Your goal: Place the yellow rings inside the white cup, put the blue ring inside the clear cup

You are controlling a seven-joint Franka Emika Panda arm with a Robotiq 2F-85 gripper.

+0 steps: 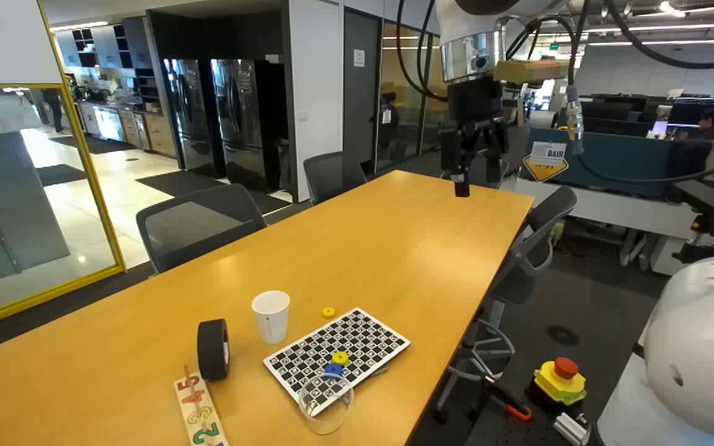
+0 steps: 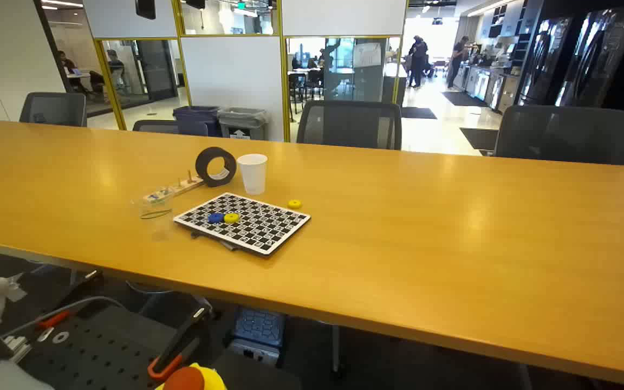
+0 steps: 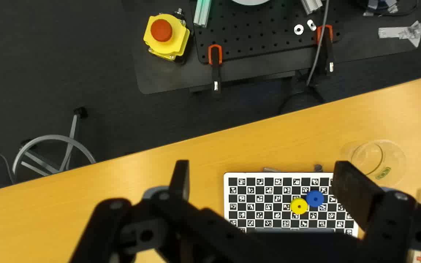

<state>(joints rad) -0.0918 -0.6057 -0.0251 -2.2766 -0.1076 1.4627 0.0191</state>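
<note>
Blue ring (image 3: pixel 312 199) and one yellow ring (image 3: pixel 296 209) lie on the checkered board (image 3: pixel 260 202), well below the wide-spread gripper (image 3: pixel 263 179).

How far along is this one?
Nothing looks done: the blue ring and one yellow ring lie on the checkered board, another yellow ring on the table. Nothing is in hand: the gripper is open and empty. Left: yellow rings into the white cup, whose bottom is hidden, and blue into the clear cup.
</note>
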